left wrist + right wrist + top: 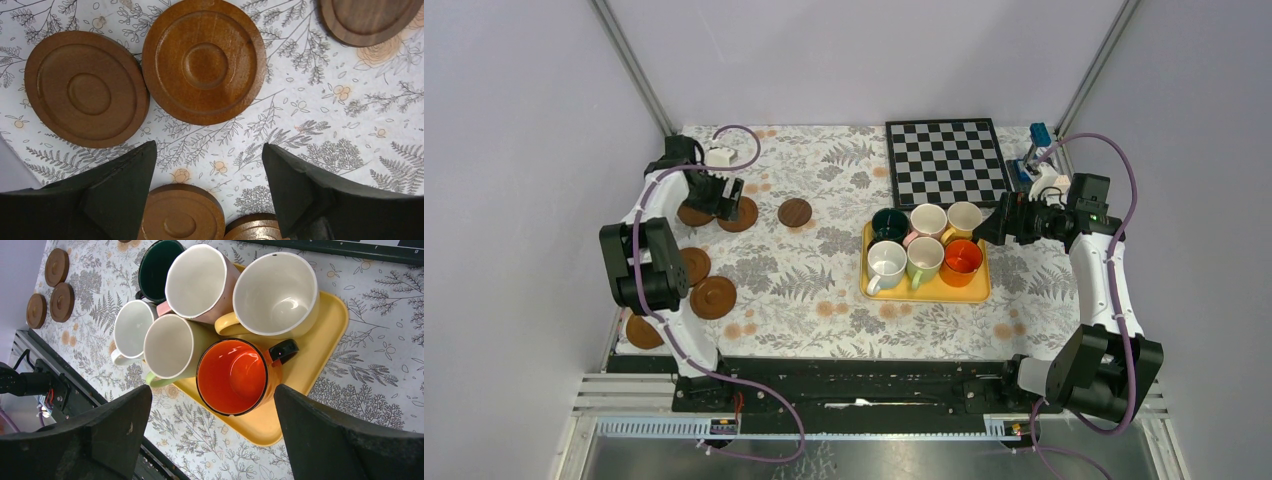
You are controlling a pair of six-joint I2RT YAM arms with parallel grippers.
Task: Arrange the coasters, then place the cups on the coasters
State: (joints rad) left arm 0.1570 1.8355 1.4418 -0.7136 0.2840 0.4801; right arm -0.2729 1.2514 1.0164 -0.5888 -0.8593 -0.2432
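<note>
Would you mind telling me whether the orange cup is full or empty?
Empty. The right wrist view looks straight into the orange cup and shows only its bare, glossy inside.

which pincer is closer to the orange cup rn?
Right. The right pincer hangs open right by the orange cup on the yellow tray. The left pincer is far off on the other side, open over the coasters.
</note>
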